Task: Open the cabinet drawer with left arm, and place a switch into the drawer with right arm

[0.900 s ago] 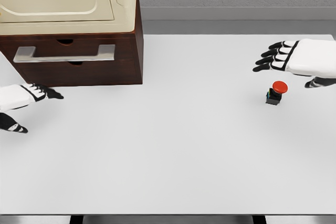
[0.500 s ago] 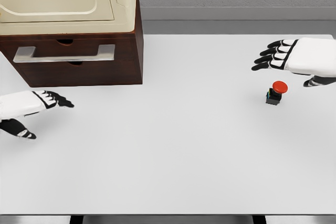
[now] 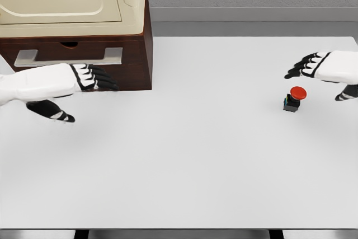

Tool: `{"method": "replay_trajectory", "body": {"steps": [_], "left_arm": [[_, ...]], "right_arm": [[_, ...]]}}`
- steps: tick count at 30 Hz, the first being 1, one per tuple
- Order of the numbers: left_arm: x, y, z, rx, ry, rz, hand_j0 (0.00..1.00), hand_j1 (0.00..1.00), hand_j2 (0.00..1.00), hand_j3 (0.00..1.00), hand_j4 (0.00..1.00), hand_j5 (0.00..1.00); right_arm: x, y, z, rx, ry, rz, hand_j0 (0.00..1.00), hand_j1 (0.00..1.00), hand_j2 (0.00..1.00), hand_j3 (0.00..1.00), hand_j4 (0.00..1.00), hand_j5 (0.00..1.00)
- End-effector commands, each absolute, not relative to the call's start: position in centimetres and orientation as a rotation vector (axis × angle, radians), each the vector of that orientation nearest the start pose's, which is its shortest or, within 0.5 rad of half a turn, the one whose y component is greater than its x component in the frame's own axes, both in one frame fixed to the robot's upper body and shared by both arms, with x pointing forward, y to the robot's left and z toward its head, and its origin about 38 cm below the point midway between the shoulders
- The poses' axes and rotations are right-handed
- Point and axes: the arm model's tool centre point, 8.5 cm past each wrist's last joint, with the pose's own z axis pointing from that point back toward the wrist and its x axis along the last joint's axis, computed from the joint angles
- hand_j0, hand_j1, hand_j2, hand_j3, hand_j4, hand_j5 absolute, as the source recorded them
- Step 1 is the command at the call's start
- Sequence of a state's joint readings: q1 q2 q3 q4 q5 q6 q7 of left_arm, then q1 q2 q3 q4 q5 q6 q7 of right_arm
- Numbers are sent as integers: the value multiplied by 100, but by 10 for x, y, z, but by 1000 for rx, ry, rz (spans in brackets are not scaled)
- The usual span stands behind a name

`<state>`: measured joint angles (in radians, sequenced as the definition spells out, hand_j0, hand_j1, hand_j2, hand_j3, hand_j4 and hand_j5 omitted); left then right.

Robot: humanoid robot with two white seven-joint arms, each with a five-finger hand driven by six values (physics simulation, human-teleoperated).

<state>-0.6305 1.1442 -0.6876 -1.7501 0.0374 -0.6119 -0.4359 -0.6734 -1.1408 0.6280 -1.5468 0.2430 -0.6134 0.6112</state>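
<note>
A dark brown cabinet [image 3: 134,60] with a cream top stands at the table's back left. Its upper drawer carries a silver bar handle [image 3: 70,55] and looks closed. My left hand [image 3: 84,85] reaches in from the left, open, its fingers [image 3: 100,78] just below the handle in front of the lower drawer face. The switch [image 3: 293,98], a small black box with a red round button, sits on the table at the right. My right hand [image 3: 319,74] hovers open just above and to the right of it, not touching it.
The white table [image 3: 190,155] spreads wide between cabinet and switch. A grey wall runs behind the table's back edge. The front edge lies near the picture's bottom.
My left hand has moved up and to the right, from the table's left edge to just under the drawer handle. The right hand has drawn back to the right and slightly down.
</note>
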Motion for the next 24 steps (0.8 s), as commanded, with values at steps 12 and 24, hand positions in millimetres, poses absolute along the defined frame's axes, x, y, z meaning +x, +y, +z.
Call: {"method": "replay_trajectory", "body": {"steps": [12, 24], "left_arm": [[359, 346, 291, 55, -1564, -1863, 100, 100, 100, 100, 100, 100], [387, 337, 298, 97, -1352, -1633, 100, 100, 100, 100, 100, 100]], "right_arm": [[424, -373, 236, -476, -1120, 2177, 100, 100, 100, 100, 100, 100], [427, -373, 221, -467, -1077, 2189, 100, 100, 100, 100, 100, 100]]}}
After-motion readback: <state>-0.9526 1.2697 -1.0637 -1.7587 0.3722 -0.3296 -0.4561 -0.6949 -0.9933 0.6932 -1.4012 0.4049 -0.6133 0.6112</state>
